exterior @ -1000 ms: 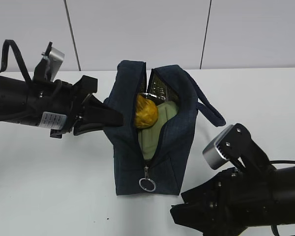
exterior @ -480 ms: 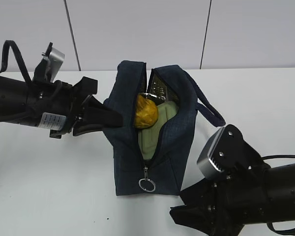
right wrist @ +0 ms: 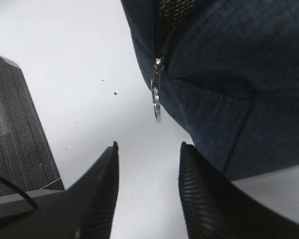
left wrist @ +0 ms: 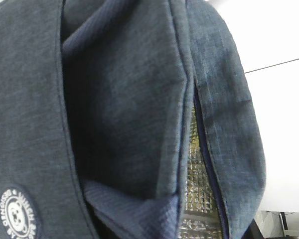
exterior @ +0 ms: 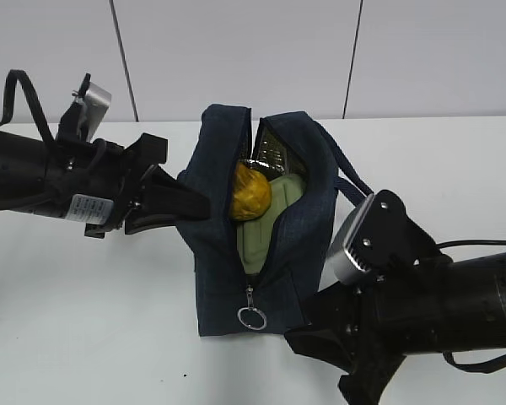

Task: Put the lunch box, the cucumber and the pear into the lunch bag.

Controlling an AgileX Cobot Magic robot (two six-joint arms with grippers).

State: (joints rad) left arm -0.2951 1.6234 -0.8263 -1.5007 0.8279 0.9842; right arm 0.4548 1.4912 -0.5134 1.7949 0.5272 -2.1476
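Apart, right jaws near ring pull (right wrist: 156, 110).

The lunch bag (exterior: 266, 224) stood on the table (exterior: 93, 295). Inside it, the pear (exterior: 250, 191) lay left of the lunch box (exterior: 266, 224). The ring pull (exterior: 252, 317) hung at its front.

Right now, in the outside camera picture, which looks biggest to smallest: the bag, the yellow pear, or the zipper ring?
1. lunch bag
2. pear, partly hidden inside the bag
3. zipper ring
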